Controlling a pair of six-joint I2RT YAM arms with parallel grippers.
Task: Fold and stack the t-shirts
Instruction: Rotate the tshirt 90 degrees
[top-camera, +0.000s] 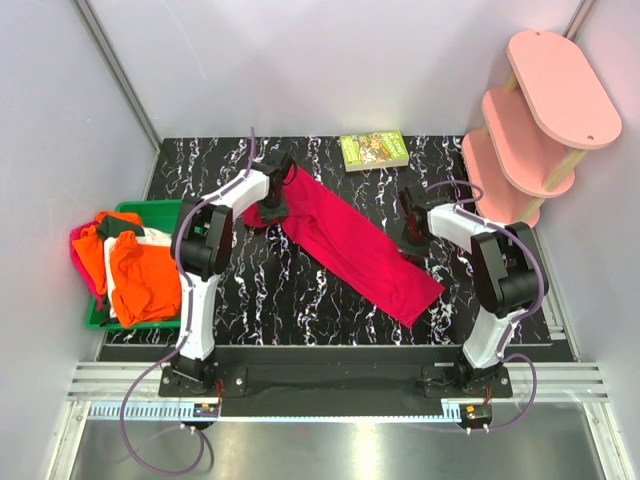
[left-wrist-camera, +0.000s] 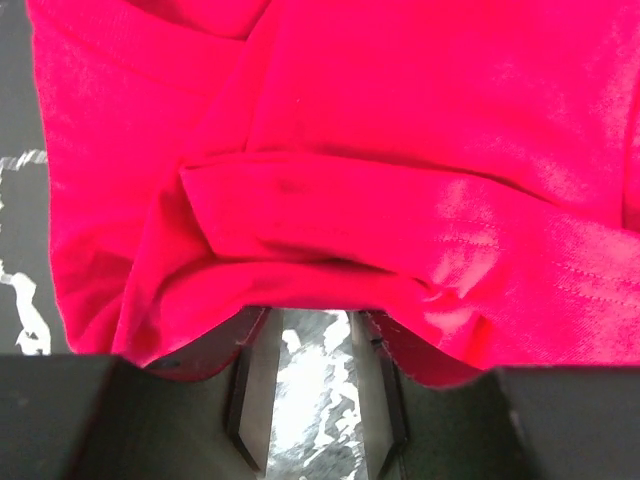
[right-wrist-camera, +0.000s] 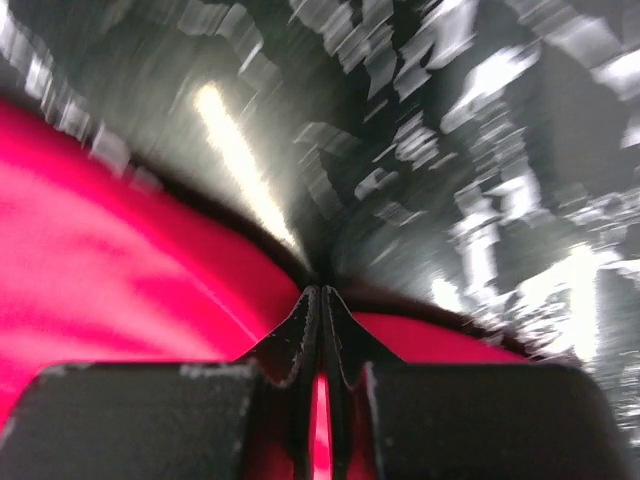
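Note:
A crimson t-shirt (top-camera: 350, 245) lies pulled out in a long diagonal band across the black marbled table (top-camera: 250, 300). My left gripper (top-camera: 275, 205) is at its far left end. In the left wrist view the red cloth (left-wrist-camera: 400, 150) bunches over the fingertips (left-wrist-camera: 315, 310), and table shows through the gap behind them. My right gripper (top-camera: 412, 238) sits at the shirt's right edge. In the right wrist view its jaws (right-wrist-camera: 320, 290) are pinched together with a strip of red cloth (right-wrist-camera: 120, 260) between them. Orange t-shirts (top-camera: 145, 275), a white one (top-camera: 152, 238) and a magenta-pink one (top-camera: 80, 245) lie heaped at the left.
The heap rests in a green bin (top-camera: 150, 207) at the table's left edge. A small green-covered book (top-camera: 374, 150) lies at the back. A pink tiered shelf (top-camera: 545, 110) stands at the back right. Grey walls close in the left, the back and the right.

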